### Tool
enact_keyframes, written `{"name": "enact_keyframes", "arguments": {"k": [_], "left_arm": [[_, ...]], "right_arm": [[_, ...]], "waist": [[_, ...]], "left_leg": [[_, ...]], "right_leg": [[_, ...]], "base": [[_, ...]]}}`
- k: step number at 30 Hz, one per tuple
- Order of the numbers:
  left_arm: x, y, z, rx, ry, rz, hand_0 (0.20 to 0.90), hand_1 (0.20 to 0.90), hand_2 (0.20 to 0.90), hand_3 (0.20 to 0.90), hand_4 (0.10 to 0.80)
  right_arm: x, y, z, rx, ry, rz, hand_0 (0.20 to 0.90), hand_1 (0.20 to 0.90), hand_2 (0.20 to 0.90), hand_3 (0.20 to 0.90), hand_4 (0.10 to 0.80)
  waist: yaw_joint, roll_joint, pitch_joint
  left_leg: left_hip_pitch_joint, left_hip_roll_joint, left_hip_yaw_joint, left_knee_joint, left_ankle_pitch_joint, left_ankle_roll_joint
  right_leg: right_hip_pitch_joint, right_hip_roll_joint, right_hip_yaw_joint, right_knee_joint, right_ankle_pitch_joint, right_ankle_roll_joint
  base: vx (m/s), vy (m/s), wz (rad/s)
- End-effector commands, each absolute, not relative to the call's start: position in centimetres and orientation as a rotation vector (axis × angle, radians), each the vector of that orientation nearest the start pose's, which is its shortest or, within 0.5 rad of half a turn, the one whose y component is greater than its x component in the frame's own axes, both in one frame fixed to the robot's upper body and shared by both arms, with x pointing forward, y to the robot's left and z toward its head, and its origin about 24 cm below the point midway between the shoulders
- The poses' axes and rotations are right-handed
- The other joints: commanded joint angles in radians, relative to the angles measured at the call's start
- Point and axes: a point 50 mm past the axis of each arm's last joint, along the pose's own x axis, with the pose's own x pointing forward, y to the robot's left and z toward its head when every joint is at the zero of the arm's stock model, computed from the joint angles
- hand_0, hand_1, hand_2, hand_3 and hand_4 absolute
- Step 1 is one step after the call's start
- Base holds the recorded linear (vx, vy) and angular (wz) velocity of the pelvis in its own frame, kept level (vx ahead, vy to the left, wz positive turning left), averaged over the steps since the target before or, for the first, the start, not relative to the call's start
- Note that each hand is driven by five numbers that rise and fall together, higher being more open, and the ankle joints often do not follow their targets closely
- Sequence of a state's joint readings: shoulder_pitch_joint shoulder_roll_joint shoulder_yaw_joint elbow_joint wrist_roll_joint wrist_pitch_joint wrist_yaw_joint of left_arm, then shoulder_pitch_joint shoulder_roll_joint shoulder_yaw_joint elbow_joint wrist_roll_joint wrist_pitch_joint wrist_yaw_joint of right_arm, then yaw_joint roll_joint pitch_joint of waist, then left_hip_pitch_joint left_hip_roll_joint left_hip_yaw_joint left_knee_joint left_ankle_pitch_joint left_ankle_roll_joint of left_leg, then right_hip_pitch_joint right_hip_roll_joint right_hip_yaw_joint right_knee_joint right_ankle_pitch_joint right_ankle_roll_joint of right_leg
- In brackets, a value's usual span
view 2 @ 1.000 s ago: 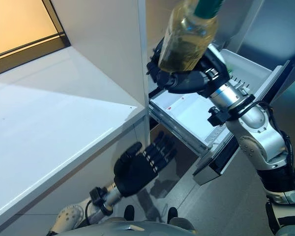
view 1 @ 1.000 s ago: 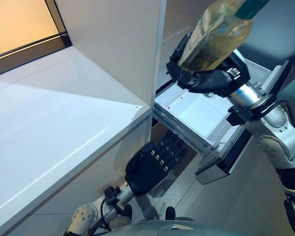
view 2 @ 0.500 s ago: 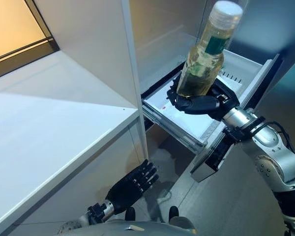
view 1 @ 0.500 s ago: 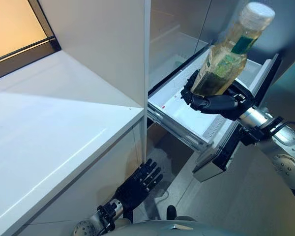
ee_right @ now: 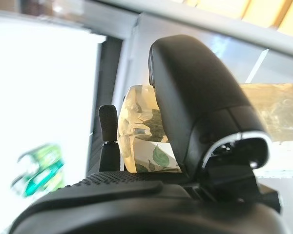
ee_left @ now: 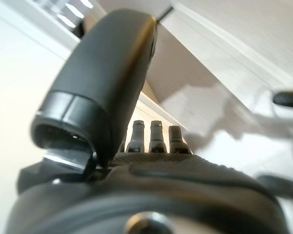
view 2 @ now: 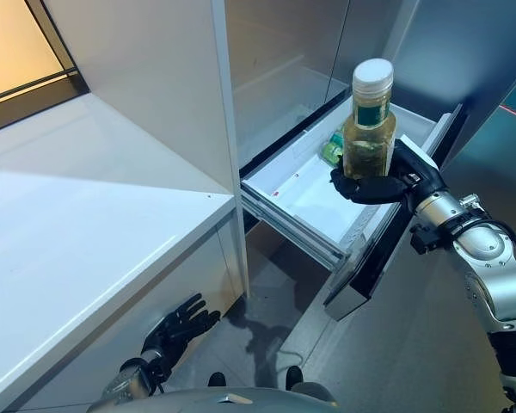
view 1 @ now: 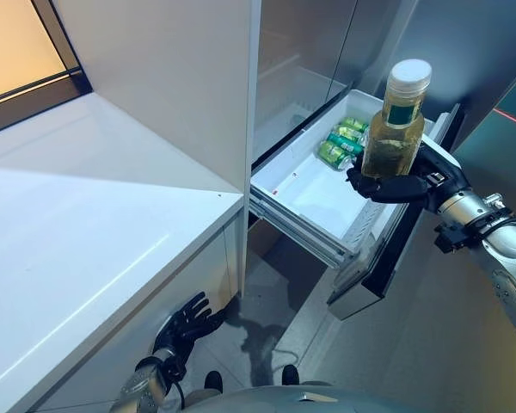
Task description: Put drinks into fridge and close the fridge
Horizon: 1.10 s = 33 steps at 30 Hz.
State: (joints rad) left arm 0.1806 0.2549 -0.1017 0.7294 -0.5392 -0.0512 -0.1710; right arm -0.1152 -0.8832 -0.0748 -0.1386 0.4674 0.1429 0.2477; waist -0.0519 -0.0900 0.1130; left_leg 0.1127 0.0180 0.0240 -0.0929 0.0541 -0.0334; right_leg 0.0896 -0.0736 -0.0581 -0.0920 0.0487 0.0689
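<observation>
My right hand (view 1: 394, 186) is shut on a clear bottle of yellow-green drink (view 1: 396, 129) with a pale cap and a green label. It holds the bottle upright above the right rim of the open white fridge drawer (view 1: 303, 193). Green cans (view 1: 340, 143) lie at the drawer's far end. In the right wrist view the bottle (ee_right: 141, 134) sits between thumb and fingers (ee_right: 107, 129). My left hand (view 1: 184, 320) hangs low beside the white cabinet, its fingers straight and holding nothing.
A white counter (view 1: 86, 215) fills the left side, with a tall white panel (view 1: 181, 77) between it and the fridge. The drawer's dark front (view 1: 394, 258) sticks out to the right. Grey floor (view 1: 267, 327) lies below the drawer.
My right hand has carried the bottle from in front of the camera down and right to the drawer's right rim, turning it upright. My left hand has dropped lower. The camera has shifted.
</observation>
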Motion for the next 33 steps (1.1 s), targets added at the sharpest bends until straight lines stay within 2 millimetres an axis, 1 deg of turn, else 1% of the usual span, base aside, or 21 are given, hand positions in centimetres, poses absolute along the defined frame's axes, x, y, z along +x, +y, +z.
{"name": "enact_keyframes", "arguments": {"k": [1, 6, 8, 9, 13, 14, 17, 20, 25, 28, 31, 33], "left_arm": [[13.0, 22.9, -12.4, -0.152, 0.785, 0.065, 0.900, 0.900, 0.900, 0.900, 0.800], [10.7, 23.8, -13.8, -0.105, 0.902, 0.110, 0.900, 0.900, 0.900, 0.900, 0.800], [10.2, 24.1, -14.0, -0.097, 0.924, 0.127, 0.900, 0.900, 0.900, 0.900, 0.800], [9.4, 24.6, -14.2, -0.085, 0.949, 0.142, 0.900, 0.900, 0.900, 0.900, 0.800], [7.6, 25.4, -14.7, -0.051, 1.012, 0.175, 0.900, 0.900, 0.900, 0.900, 0.800], [7.6, 25.4, -14.7, -0.052, 1.014, 0.177, 0.900, 0.900, 0.900, 0.900, 0.800], [6.6, 26.7, -14.7, -0.014, 1.066, 0.213, 0.900, 0.900, 0.900, 0.900, 0.800], [6.0, 27.5, -14.6, 0.005, 1.091, 0.224, 0.900, 0.900, 0.900, 0.900, 0.800], [6.0, 28.0, -14.3, 0.014, 1.087, 0.217, 0.900, 0.900, 0.900, 0.900, 0.800], [7.3, 28.4, -13.9, 0.028, 1.053, 0.205, 0.900, 0.900, 0.900, 0.900, 0.800], [8.3, 28.7, -13.6, 0.028, 1.039, 0.213, 0.900, 0.900, 0.900, 0.900, 0.800], [8.9, 28.8, -13.4, 0.024, 1.029, 0.218, 0.900, 0.900, 0.900, 0.900, 0.800]], "right_arm": [[28.0, -27.4, 26.0, -0.543, -0.463, 0.159, 0.300, 0.300, 0.300, 0.200, 0.100], [29.8, -28.7, 25.9, -0.593, -0.349, 0.153, 0.300, 0.300, 0.300, 0.200, 0.100], [30.2, -29.0, 26.0, -0.608, -0.318, 0.149, 0.300, 0.300, 0.300, 0.200, 0.100], [30.9, -29.5, 26.1, -0.626, -0.283, 0.142, 0.300, 0.300, 0.300, 0.200, 0.100], [32.3, -30.2, 26.3, -0.664, -0.187, 0.134, 0.300, 0.300, 0.300, 0.200, 0.100], [32.4, -30.2, 26.3, -0.665, -0.185, 0.136, 0.300, 0.300, 0.300, 0.200, 0.100], [33.5, -30.5, 26.1, -0.684, -0.124, 0.114, 0.300, 0.300, 0.300, 0.200, 0.100], [34.3, -30.7, 26.2, -0.689, -0.088, 0.098, 0.300, 0.300, 0.300, 0.200, 0.100], [35.1, -30.8, 26.3, -0.731, -0.038, 0.076, 0.300, 0.300, 0.300, 0.200, 0.100], [35.8, -30.8, 26.4, -0.762, -0.008, 0.054, 0.300, 0.300, 0.300, 0.200, 0.100], [36.2, -30.8, 26.4, -0.770, 0.025, 0.058, 0.300, 0.300, 0.300, 0.200, 0.100], [36.5, -31.0, 26.2, -0.790, 0.082, 0.056, 0.300, 0.300, 0.300, 0.200, 0.100]], "waist": [[0.041, -0.009, -0.066], [0.063, -0.025, -0.058], [0.070, -0.031, -0.055], [0.082, -0.039, -0.053], [0.111, -0.058, -0.045], [0.110, -0.057, -0.045], [0.139, -0.076, -0.028], [0.160, -0.084, -0.011], [0.185, -0.088, 0.014], [0.203, -0.095, 0.044], [0.209, -0.093, 0.062], [0.215, -0.088, 0.080]], "left_leg": [[0.013, -0.060, 0.058, 0.007, -0.115, 0.046], [0.015, -0.060, 0.053, 0.012, -0.119, 0.047], [0.015, -0.060, 0.051, 0.013, -0.120, 0.047], [0.013, -0.058, 0.048, 0.014, -0.119, 0.046], [0.010, -0.054, 0.037, 0.014, -0.119, 0.044], [0.010, -0.054, 0.036, 0.014, -0.119, 0.043], [-0.003, -0.048, 0.028, 0.018, -0.117, 0.043], [-0.013, -0.045, 0.017, 0.020, -0.115, 0.044], [-0.035, -0.040, 0.006, 0.024, -0.110, 0.046], [-0.062, -0.035, -0.004, 0.027, -0.103, 0.046], [-0.077, -0.034, -0.010, 0.030, -0.098, 0.046], [-0.091, -0.035, -0.017, 0.032, -0.093, 0.046]], "right_leg": [[-0.002, 0.054, -0.045, 0.018, -0.021, 0.019], [0.005, 0.052, -0.054, 0.017, -0.022, 0.020], [0.007, 0.052, -0.057, 0.016, -0.022, 0.021], [0.009, 0.052, -0.063, 0.014, -0.023, 0.021], [0.014, 0.056, -0.075, 0.010, -0.024, 0.020], [0.014, 0.056, -0.075, 0.009, -0.024, 0.020], [0.010, 0.059, -0.082, 0.009, -0.021, 0.021], [0.005, 0.064, -0.083, 0.008, -0.019, 0.019], [-0.009, 0.067, -0.085, 0.010, -0.016, 0.017], [-0.030, 0.071, -0.086, 0.013, -0.010, 0.015], [-0.040, 0.071, -0.089, 0.016, -0.008, 0.014], [-0.051, 0.072, -0.090, 0.019, -0.007, 0.012]], "base": [[0.076, -0.009, -0.05], [0.089, -0.026, -0.08], [0.078, -0.040, -0.03], [0.089, -0.042, -0.02], [0.113, -0.050, 0.00], [0.091, -0.067, 0.04], [0.080, -0.092, 0.15], [0.056, -0.075, 0.11], [0.027, -0.054, 0.10], [-0.030, -0.083, 0.05], [-0.028, -0.029, 0.05], [-0.052, -0.004, 0.07]]}}
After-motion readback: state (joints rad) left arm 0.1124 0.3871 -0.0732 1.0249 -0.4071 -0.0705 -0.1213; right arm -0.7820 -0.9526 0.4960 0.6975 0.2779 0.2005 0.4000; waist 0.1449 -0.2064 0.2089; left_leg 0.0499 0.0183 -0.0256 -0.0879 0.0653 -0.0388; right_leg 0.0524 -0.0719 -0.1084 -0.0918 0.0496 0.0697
